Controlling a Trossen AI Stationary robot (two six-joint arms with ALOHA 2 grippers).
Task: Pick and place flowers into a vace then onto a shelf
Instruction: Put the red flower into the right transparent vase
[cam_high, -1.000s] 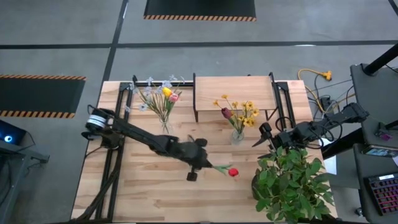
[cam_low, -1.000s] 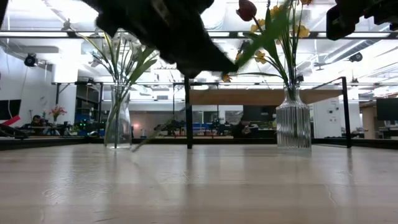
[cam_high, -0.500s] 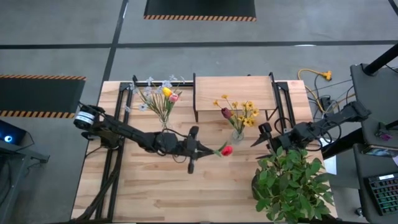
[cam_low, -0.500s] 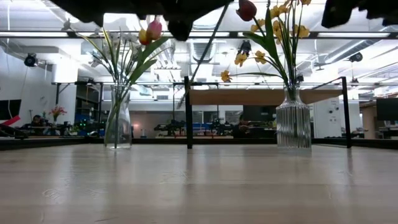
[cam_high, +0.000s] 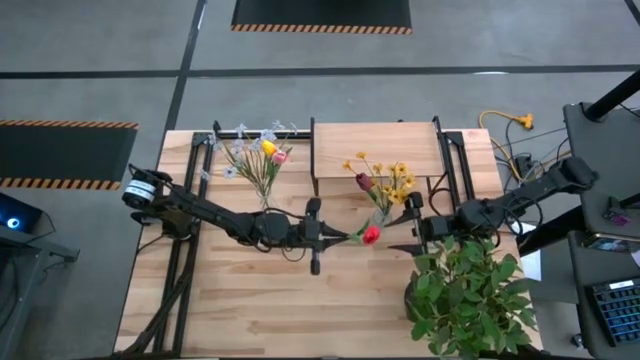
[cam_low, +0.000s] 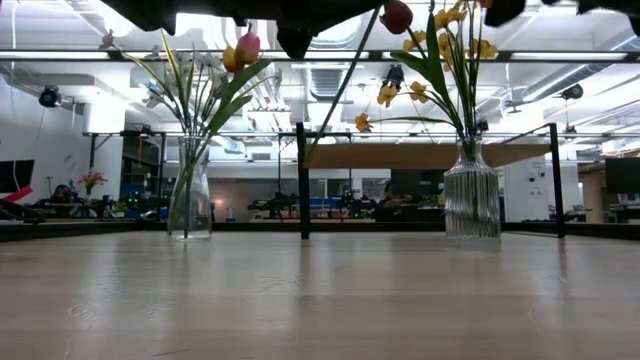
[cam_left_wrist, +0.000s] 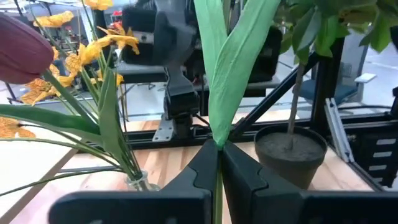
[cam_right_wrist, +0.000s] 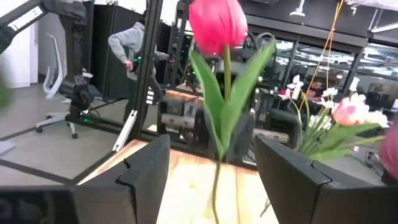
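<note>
Red tulip (cam_high: 371, 235) held in the air between two robot arms, just beside the vase of yellow flowers.

High view: the left end effector (cam_high: 330, 237) is clamped on the tulip's green stem above the middle of the table (cam_high: 250, 310); the red head points toward the right end effector (cam_high: 413, 236), which waits facing it with fingers apart. The glass vase (cam_high: 381, 218) stands just in front of the shelf (cam_high: 375, 148); a second vase of flowers (cam_high: 262, 160) stands to the shelf's left.
Low view: both vases rest on the table; the tulip's stem (cam_low: 340, 90) slants down from the arms at the top edge.
Left wrist view: the fingers (cam_left_wrist: 239, 177) pinch the stem just under the leaves.
Right wrist view: the tulip stem stands centred between the spread fingers (cam_right_wrist: 146, 168).
Risk, as a judgement: a handover could go wrong; the thin stem may slip or bend if the right fingers close off-centre, or the head may catch the yellow flowers.
</note>
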